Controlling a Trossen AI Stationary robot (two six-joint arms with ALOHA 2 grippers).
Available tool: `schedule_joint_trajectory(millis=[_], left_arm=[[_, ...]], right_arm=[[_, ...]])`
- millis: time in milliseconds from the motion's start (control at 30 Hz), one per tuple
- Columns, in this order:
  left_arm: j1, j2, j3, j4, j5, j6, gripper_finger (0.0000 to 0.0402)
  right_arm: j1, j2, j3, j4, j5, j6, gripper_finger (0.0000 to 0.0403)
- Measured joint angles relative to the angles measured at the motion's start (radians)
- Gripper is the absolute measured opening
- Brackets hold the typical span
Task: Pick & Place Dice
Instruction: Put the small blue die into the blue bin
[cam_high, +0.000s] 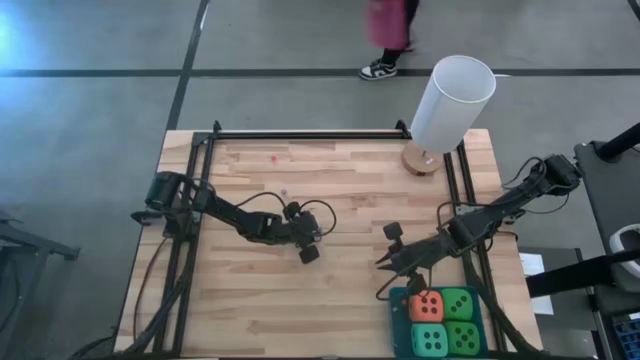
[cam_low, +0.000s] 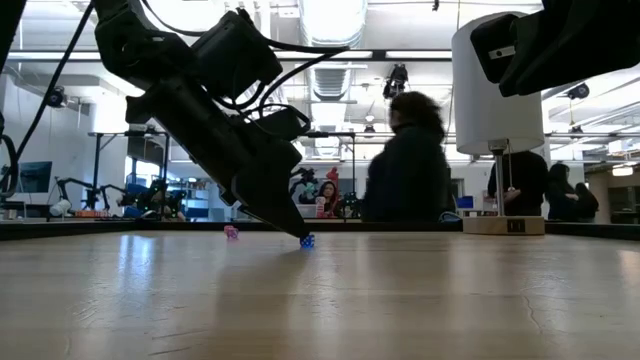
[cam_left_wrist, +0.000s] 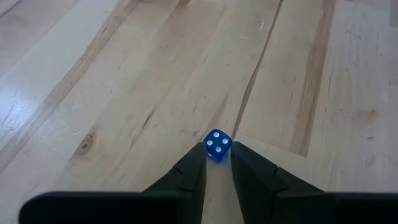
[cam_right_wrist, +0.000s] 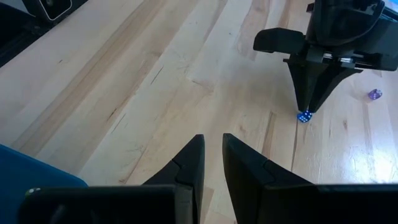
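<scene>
A: Biggest first. Wooden table (cam_high: 340, 180), black rails along the sides.

B: Next?

A: Tall white cylinder (cam_high: 452, 100) on a round wooden base at the far right corner, tilted in the overhead view. In the low view, a person (cam_low: 405, 170) in dark clothes stands in the room behind the table.

B: Arms?

A: Left arm reaches in to mid-table. Right arm comes in from the right edge, and its gripper is over bare wood just beside the tray.

B: Tray?

A: Blue tray (cam_high: 397, 325) at the near right corner, holding the soft dice (cam_high: 445, 322). There are four, packed two by two and touching: orange-red die (cam_high: 428, 307), green one (cam_high: 458, 303), turquoise one (cam_high: 430, 339), second green one (cam_high: 461, 337).

B: Gripper states?

A: Left gripper (cam_left_wrist: 217, 158) points down at the tabletop, narrow, its tips pinching a small blue die (cam_left_wrist: 217, 145). The die sits on the wood with four white pips showing. The right wrist view shows the same thing, tips down on it. Right gripper (cam_right_wrist: 213, 140) has only a thin slit between the fingers, with nothing in it.

B: Smallest?

A: Tiny purple die (cam_right_wrist: 374, 94) lying loose on the wood, near the blue die but apart from it.
</scene>
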Motion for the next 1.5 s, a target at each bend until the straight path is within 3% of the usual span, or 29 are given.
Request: schedule_joint_trajectory(millis=[800, 933, 1500], left_arm=[[0.002, -0.001, 0.000, 0.000, 0.015, 0.018, 0.0078], [0.002, 0.048, 0.004, 0.042, 0.011, 0.019, 0.0078], [0.029, 0.224, 0.273, -0.017, 0.071, 0.159, 0.0078]], right_arm=[[0.000, 0.000, 0.000, 0.000, 0.000, 0.000, 0.0052], [0.000, 0.000, 0.000, 0.004, 0.000, 0.000, 0.0052], [0.000, 0.000, 0.001, 0.024, 0.001, -0.022, 0.0052]])
